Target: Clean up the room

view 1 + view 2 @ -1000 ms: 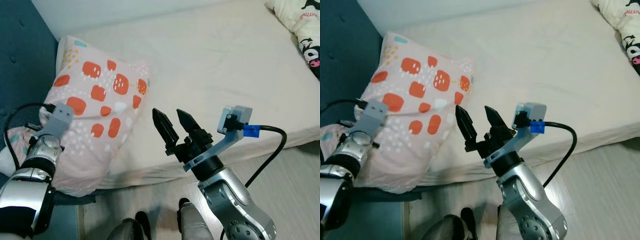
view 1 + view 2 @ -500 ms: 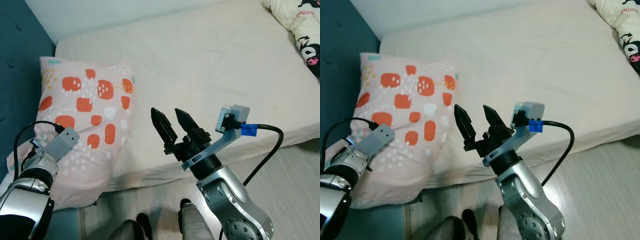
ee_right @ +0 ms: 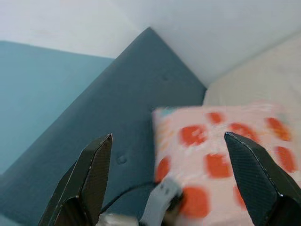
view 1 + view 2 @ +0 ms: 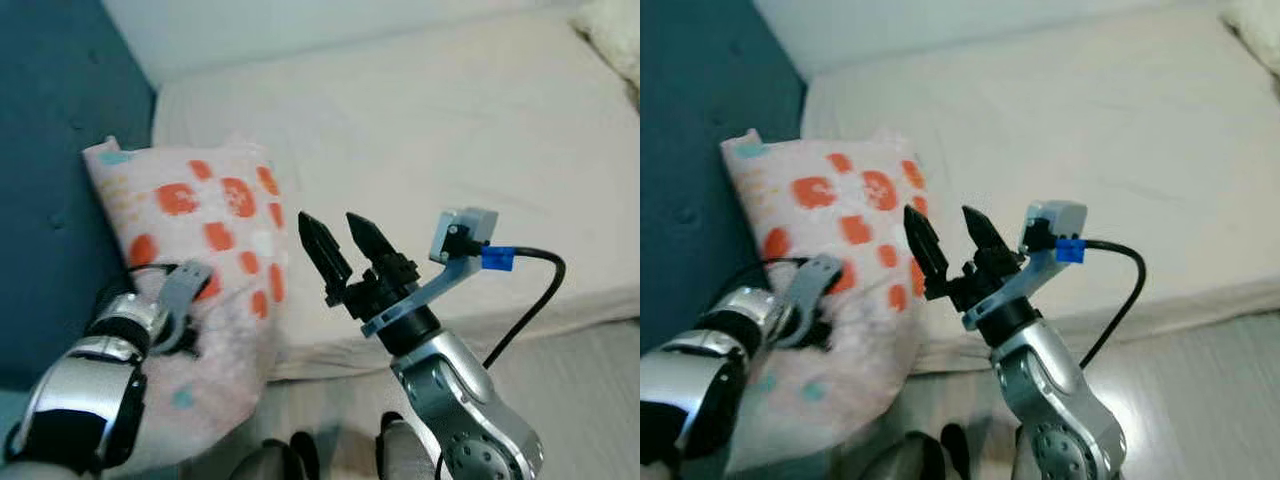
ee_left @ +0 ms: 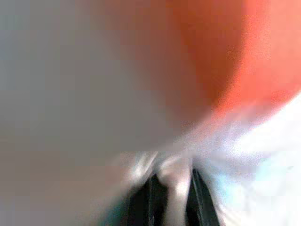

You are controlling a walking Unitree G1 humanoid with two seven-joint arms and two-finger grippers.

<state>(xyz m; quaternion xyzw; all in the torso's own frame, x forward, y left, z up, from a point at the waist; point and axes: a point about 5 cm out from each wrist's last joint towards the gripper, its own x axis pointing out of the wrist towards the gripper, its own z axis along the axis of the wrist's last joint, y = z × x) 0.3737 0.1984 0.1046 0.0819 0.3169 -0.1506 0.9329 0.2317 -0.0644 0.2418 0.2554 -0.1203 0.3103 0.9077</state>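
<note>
A pink pillow [image 4: 215, 210] with orange patches leans at the left end of the cream bed [image 4: 450, 120], against the blue headboard [image 4: 60, 120]. Its lower part hangs past the bed's edge. My left gripper [image 4: 188, 300] is pressed into the pillow's lower half, and in the left wrist view its fingertips [image 5: 155, 197] pinch a fold of the fabric. My right gripper [image 4: 338, 238] hovers open above the bed's near edge, just right of the pillow, holding nothing. In the right wrist view its fingers [image 3: 89, 174] frame the pillow [image 3: 216, 160].
The blue padded headboard [image 3: 141, 94] stands along the left. Pale wood floor [image 4: 600, 400] runs along the bed's near side. A light bedding item [image 4: 612, 25] lies at the far right corner of the mattress. A black cable [image 4: 535, 290] loops off my right wrist.
The camera has swung, so the whole scene has shifted. The pillow has been pulled more upright toward the headboard, with my left gripper still on it. The right gripper has stayed open.
</note>
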